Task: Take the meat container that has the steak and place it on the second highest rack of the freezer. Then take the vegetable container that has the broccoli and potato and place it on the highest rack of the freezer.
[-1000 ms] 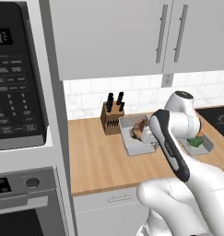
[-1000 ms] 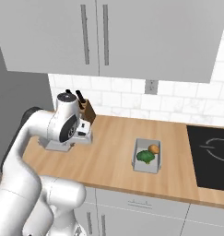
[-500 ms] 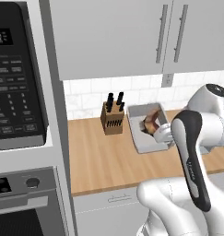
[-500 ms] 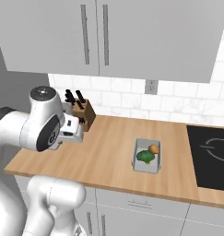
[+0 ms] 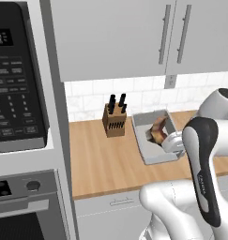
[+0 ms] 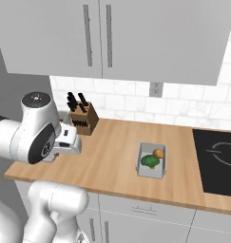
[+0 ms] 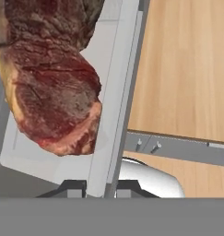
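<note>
Holding: the gripper [image 7: 96, 188] is nearly closed, and its two small dark tips pinch the thin side wall of the meat container [image 7: 114, 83].
Meat container: this grey tray [image 5: 151, 138] is up in the air, above the wooden counter [image 5: 101, 164], tipped a bit, just beside the robot's white arm [image 5: 202, 168].
Steak: the red and brown steak [image 7: 51, 87] with a tan edge lies inside the held tray. From the left base view the steak [image 5: 157, 132] is a small brown lump in the tray.
Vegetable container: the other grey tray [image 6: 151, 160] sits flat on the counter [image 6: 112, 156], well apart from the arm [image 6: 38, 137].
Broccoli: the green broccoli [image 6: 149, 161] lies in that tray.
Potato: the orange potato [image 6: 158, 153] lies right next to the broccoli, in the same tray.
Knife block: the wooden knife block [image 5: 115, 121] stands by the white tile wall, near the held tray.
Stove: the black stove top [image 6: 216, 161] is set in the counter beyond the vegetable tray, away from the arm.
</note>
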{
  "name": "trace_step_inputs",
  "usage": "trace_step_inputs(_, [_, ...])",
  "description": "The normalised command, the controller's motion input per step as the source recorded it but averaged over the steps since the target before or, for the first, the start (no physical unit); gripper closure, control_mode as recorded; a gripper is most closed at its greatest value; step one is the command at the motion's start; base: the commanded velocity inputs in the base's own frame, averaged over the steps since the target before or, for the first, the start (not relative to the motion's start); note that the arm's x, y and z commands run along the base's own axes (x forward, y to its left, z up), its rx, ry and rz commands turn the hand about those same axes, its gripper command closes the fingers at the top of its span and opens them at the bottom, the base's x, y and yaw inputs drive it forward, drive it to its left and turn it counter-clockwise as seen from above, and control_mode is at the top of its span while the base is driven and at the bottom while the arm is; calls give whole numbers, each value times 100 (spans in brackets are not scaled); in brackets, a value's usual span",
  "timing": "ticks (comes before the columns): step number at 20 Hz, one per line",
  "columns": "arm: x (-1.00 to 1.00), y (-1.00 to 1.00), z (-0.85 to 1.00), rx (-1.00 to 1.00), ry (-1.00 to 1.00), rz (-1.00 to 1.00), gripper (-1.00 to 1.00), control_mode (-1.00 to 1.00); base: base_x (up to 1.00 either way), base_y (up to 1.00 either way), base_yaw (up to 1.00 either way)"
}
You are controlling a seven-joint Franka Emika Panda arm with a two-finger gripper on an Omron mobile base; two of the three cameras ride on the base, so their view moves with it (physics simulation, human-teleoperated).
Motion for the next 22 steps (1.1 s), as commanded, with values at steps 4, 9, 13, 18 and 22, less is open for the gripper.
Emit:
trace_step_inputs(4, [0, 0, 0, 0, 0, 0, 100, 100, -6, 0, 0])
trace_step_inputs(9, [0, 0, 0, 0, 0, 0, 100, 100, -92, 15, 0])
trace_step_inputs(13, [0, 0, 0, 0, 0, 0, 100, 100, -100, 38, 2])
trace_step_inputs(18, [0, 0, 0, 0, 0, 0, 100, 100, -75, 100, 53])
trace_step_inputs(22, [0, 0, 0, 0, 0, 0, 100, 100, -35, 99, 72])
